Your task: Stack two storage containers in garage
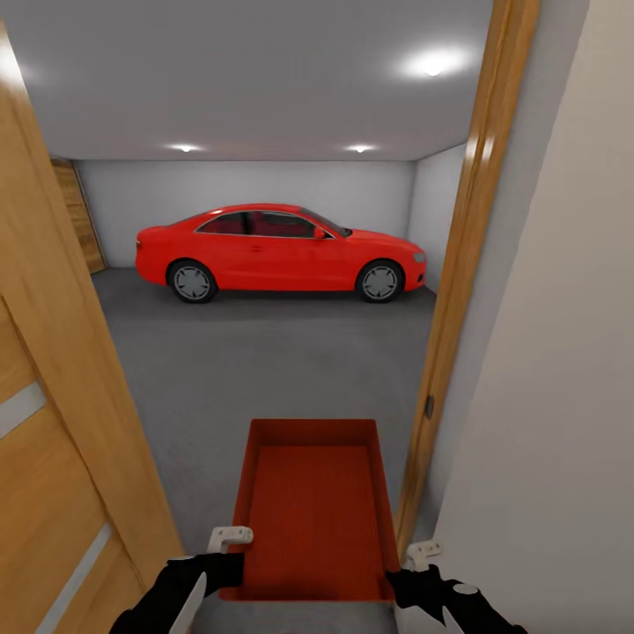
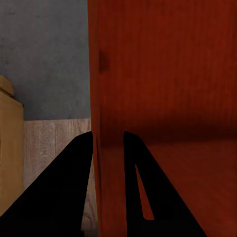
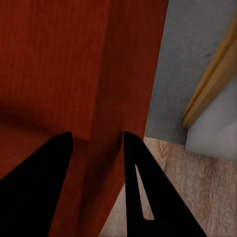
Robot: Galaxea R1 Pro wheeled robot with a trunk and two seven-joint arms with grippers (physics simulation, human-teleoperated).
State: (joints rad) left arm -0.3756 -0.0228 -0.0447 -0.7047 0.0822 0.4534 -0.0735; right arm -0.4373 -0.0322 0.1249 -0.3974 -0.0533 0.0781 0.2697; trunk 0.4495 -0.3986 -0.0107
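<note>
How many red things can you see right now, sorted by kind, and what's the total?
Storage container, held by left claw and right claw: 1
Car: 1
Total: 2

No writing, label, brand or number can be read anywhere. The red car [image 1: 280,249] shows no legible plate or badge; the orange-red bin [image 1: 310,511], the wooden door [image 1: 53,414] and the white walls [image 1: 255,189] are unmarked.
</note>
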